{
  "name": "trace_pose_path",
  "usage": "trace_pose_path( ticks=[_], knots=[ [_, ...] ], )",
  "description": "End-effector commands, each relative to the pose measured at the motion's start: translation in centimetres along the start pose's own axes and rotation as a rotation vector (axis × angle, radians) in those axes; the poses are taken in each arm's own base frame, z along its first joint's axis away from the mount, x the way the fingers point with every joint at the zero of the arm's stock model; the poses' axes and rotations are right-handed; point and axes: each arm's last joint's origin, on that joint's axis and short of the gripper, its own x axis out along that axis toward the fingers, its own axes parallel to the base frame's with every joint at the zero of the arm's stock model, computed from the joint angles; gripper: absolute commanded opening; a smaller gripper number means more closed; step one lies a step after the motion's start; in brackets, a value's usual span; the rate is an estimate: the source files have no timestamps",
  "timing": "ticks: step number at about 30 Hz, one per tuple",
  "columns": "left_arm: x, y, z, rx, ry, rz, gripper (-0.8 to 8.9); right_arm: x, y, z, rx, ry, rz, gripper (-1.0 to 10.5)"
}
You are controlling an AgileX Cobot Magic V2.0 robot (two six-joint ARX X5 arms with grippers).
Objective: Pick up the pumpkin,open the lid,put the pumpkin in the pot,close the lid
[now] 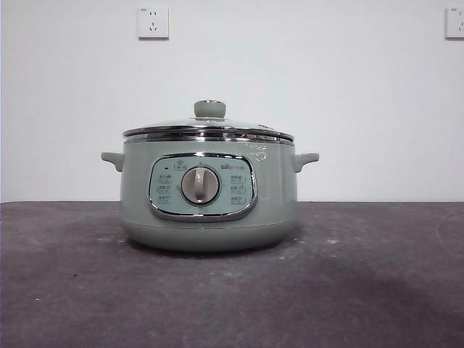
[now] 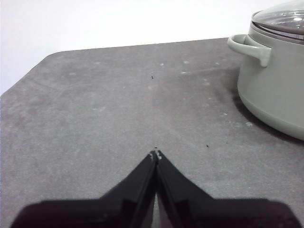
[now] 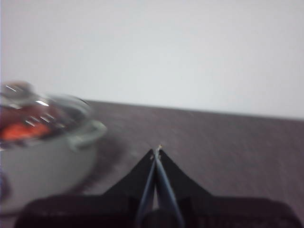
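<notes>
Sage-green and chrome, the pot [image 1: 209,206] stands at the middle of the dark grey worktop [image 1: 377,290] with the lid [image 1: 209,129] seated on its rim, knob up. Through the glass, from my right wrist camera, I see a blurred orange mass inside the pot, the pumpkin [image 3: 21,130], resting under the closed lid. My right gripper [image 3: 156,151] hangs beside the pot, clear of its near handle, its fingers [image 3: 142,173] pressed together on nothing. My left gripper [image 2: 155,155] hovers over bare worktop on the pot's other side, well apart from that handle, fingers [image 2: 140,183] likewise pressed tip to tip and empty. Neither arm shows in the front view, where a white wall with two sockets [image 1: 153,22] backs the pot.
</notes>
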Motion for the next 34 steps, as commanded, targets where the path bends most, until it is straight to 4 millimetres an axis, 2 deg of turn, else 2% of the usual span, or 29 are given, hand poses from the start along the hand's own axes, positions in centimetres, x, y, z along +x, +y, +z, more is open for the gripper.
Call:
trace_pose_path(
  ticks=[1, 7, 13, 16, 34],
  knots=[
    [0.1, 0.0, -0.4, -0.006, 0.016, 0.0, -0.03, 0.0, 0.0, -2.0, 0.019, 0.013, -0.039, 0.0],
    [0.1, 0.0, -0.4, -0.006, 0.016, 0.0, -0.03, 0.2, 0.1, -4.8, 0.064, 0.049, -0.037, 0.0],
    [0.1, 0.0, -0.4, -0.006, 0.016, 0.0, -0.03, 0.3, 0.2, -6.5, 0.079, 0.143, -0.035, 0.0],
    [0.1, 0.0, -0.4, -0.006, 0.015, 0.0, -0.03, 0.3, 0.3, -7.0, 0.079, 0.187, -0.033, 0.0],
    [0.1, 0.0, -0.4, -0.006, 0.015, 0.0, -0.03, 0.3, 0.3, -7.0, 0.09, 0.188, -0.038, 0.0]
  ],
)
